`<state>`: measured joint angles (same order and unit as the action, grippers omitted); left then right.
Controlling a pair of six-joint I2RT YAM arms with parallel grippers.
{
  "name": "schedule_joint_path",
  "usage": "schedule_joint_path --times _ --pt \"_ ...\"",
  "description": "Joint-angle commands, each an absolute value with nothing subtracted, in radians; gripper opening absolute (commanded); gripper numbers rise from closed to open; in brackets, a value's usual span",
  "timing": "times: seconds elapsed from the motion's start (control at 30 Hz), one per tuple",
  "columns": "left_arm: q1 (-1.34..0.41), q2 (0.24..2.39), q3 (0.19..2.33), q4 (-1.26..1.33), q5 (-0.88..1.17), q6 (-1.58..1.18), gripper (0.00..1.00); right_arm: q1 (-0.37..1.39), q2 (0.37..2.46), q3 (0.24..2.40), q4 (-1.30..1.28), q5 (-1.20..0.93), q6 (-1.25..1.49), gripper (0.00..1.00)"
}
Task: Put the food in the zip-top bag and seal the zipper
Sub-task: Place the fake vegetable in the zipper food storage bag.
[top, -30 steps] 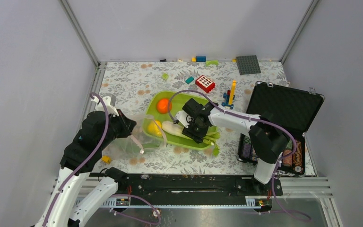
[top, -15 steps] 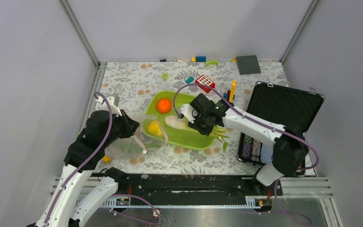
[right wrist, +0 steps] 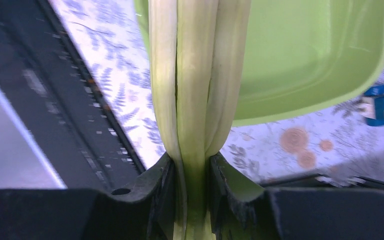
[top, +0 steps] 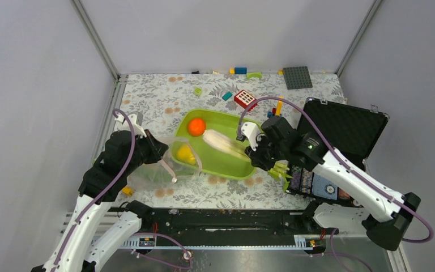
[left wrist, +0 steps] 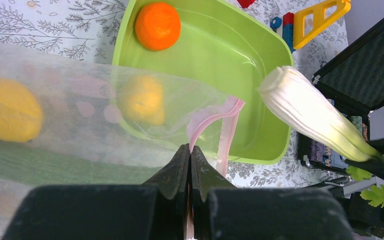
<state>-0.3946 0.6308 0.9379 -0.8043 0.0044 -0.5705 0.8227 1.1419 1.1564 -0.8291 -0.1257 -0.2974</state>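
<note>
Blurry cucumber (left wrist: 55, 165) and yellow fruits (left wrist: 7, 110) showed through bag (left wrist: 80, 75); orange fruit (left wrist: 157, 25) sat at tray's (left wrist: 220, 55) 10 o'clock. Left gripper (left wrist: 190, 151) pinched zipper (left wrist: 225, 127); right gripper (right wrist: 192, 170) clamped leek (right wrist: 195, 75).

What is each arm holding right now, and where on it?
Right gripper clamps the leek by its green stalk end. Left gripper pinches the zip-top bag at the pink zipper strip on its mouth.

End effector (left wrist: 190, 152) pinching zipper (left wrist: 212, 111), leek (left wrist: 307, 114) seemingly aloft

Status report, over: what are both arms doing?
Left end effector shut on zipper of bag. Right end effector shut on leek, above tray. Orange fruit in tray. Leek's path to bag looks clear.
</note>
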Motion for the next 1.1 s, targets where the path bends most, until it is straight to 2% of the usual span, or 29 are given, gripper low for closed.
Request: schedule_joint_path --times 0.0,0.13,0.3,0.5,0.67,1.07 --pt "-0.396 0.638 0.933 -0.72 0.05 -0.574 0.0 0.821 1.082 1.175 -0.835 -0.395 -0.155 0.0" --pt "-0.395 0.639 0.937 -0.71 0.138 -0.544 0.0 0.851 1.089 1.209 -0.905 -0.55 -0.108 0.0" --pt "-0.397 0.637 0.934 -0.706 0.211 -0.519 0.0 0.938 1.132 1.247 -0.959 -0.564 -0.068 0.0" --pt "-0.399 0.611 0.901 -0.668 0.288 -0.518 0.0 0.968 1.261 1.309 -0.848 -0.637 0.132 0.0" --pt "-0.405 0.581 0.888 -0.659 0.333 -0.516 0.0 0.982 1.403 1.399 -0.786 -0.586 0.304 0.0" --pt "-0.418 0.57 0.858 -0.579 0.415 -0.554 0.0 0.997 1.725 1.627 -0.632 -0.676 0.516 0.0"
